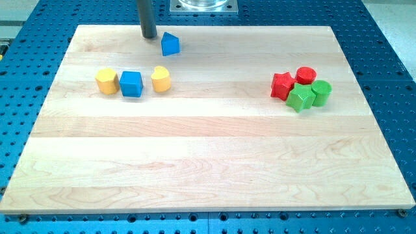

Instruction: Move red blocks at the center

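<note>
**Eight blocks, two of each colour**

The tip (149, 36) stands near the view's top, just left of a blue triangular block (170, 44); the rod has no jaws. A red star block (282, 85) and red cylinder (305, 75) sit at the view's right, touching a green block (299, 99) and green cylinder (321, 92). At left, a blue cube (131, 84) lies between two yellow blocks (106, 81) (160, 78).

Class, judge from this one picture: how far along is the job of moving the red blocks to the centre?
Done: nothing visible. The red star and red cylinder sit at the view's right beside two green blocks. In hand: my tip stands top left by the blue block. Left: both pushes.

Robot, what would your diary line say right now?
my tip: top left, beside blue block | red star, red cylinder: right, unmoved | center: bare
</note>
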You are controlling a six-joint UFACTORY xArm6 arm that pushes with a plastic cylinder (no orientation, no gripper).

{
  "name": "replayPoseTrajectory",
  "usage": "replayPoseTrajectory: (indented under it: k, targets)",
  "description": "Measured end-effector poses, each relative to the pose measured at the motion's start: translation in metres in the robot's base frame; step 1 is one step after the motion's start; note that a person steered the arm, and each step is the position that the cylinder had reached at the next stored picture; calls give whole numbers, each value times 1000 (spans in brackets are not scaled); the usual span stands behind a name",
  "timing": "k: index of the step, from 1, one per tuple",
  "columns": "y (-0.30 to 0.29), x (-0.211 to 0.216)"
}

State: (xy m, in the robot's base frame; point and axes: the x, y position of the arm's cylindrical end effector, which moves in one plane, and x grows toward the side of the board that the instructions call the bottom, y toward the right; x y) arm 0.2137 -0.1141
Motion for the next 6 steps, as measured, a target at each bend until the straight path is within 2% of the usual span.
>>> replayPoseTrajectory:
  k: [1,2,3,4,5,6]
  targets:
    - [44,58]
    - [24,131]
    - [39,142]
    - [131,135]
    - [229,90]
    - [341,113]
